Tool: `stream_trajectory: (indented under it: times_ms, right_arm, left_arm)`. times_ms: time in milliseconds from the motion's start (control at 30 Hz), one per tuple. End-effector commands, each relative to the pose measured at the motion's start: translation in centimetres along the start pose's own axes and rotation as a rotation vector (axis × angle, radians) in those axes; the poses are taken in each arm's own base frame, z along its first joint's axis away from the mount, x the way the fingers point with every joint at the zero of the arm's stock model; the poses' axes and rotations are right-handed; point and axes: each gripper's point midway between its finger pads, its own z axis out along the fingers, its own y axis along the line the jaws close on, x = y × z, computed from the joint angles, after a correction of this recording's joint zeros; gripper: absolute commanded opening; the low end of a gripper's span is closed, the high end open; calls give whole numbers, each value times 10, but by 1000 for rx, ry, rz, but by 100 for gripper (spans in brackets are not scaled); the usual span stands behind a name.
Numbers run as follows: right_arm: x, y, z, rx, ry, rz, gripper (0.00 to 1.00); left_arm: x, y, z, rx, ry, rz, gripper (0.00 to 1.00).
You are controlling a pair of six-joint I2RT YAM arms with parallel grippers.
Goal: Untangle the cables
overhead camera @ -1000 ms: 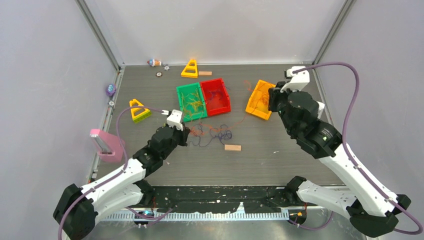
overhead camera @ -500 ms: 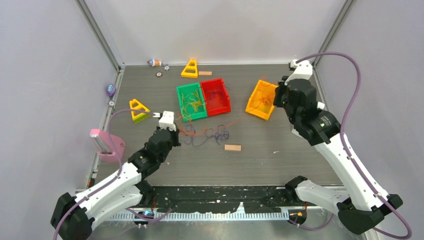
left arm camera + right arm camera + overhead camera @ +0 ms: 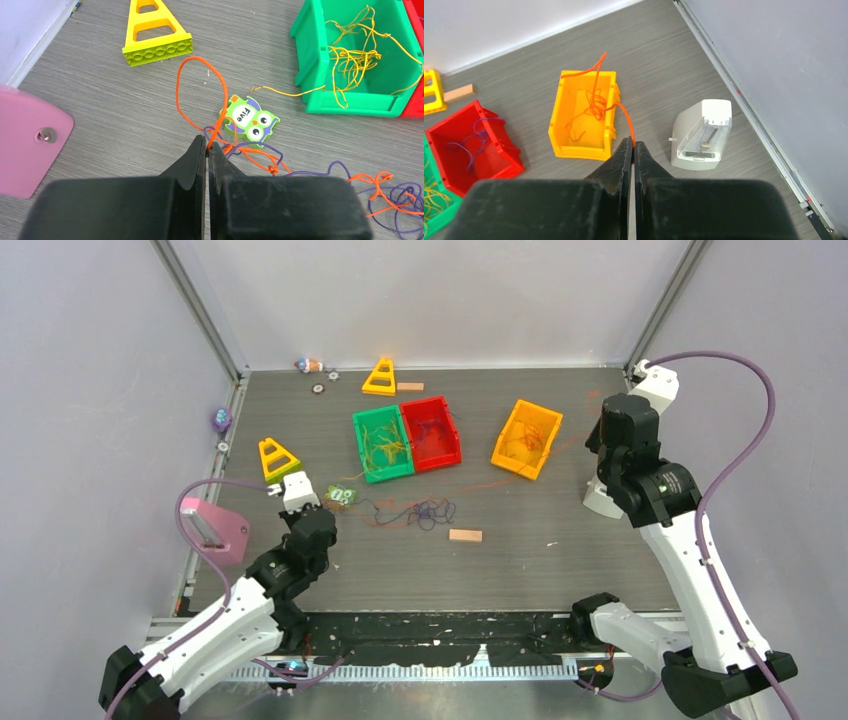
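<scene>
1. The left arm's fingers [image 3: 196, 160] are pressed together well above the grey wood-grain bench [image 3: 100, 100]; they pinch a hair-thin orange cable [image 3: 220, 92], which rises from the tips in a tall loop.
2. Just beyond those tips lies a small green owl card [image 3: 250, 119] marked "Five"; from there orange and purple-blue wires [image 3: 310, 173] trail rightward in a loose tangle, knotted together in places.
3. A green plastic bin [image 3: 320, 97] holds a bunch of yellow wires [image 3: 352, 50]; one yellow strand hangs over its near wall onto the bench.
4. The right arm's fingers [image 3: 621, 160] are closed on an orange strand [image 3: 596, 95]; it runs into a yellow-orange plastic bin [image 3: 556, 127], curls there, and leaves over the far rim; I cannot tell whether it is the cable the left arm holds.
5. A red plastic bin [image 3: 444, 137] with a purple-blue wire [image 3: 474, 135] inside stands between the other two bins.
6. A white wedge-shaped device [image 3: 701, 132] stands just right of the yellow-orange bin; a yellow triangular brick [image 3: 156, 35] and a flat pink piece [image 3: 25, 145] lie to the left; a small wooden block [image 3: 465, 535] lies near the tangle.
</scene>
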Motion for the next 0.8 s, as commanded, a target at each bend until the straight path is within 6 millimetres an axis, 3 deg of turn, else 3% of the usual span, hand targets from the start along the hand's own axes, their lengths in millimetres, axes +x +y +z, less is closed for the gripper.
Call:
stream_trajectory:
  times_ms: [0, 167, 267, 300, 367, 400, 533, 700, 767]
  right_arm:
    - [11, 2, 3, -13, 22, 18, 5]
    - [71, 22, 20, -108, 182, -72, 5]
    - [108, 18, 28, -91, 265, -115, 11]
    - [118, 21, 29, -110, 291, -128, 43]
    - [141, 29, 30, -172, 354, -147, 91]
    - [151, 37, 31, -220, 372, -152, 95]
    - [191, 97, 10, -584, 524, -200, 97]
    - [222, 157, -21, -775, 564, -430, 96]
    - [236, 182, -35, -866, 576, -507, 91]
  left_arm:
    - [-13, 2, 1, -18, -50, -36, 0]
    - [-13, -57, -9, 331, -38, 55, 0]
    - [-13, -65, -12, 378, -37, 48, 0]
    - [-13, -67, -12, 389, -41, 55, 0]
    - [-13, -70, -13, 412, -47, 72, 0]
    - [-13, -71, -13, 420, -49, 76, 0]
    - [-12, -73, -13, 428, -56, 74, 0]
    - [-10, -79, -15, 468, -61, 89, 0]
    - [-7, -80, -14, 473, -61, 94, 0]
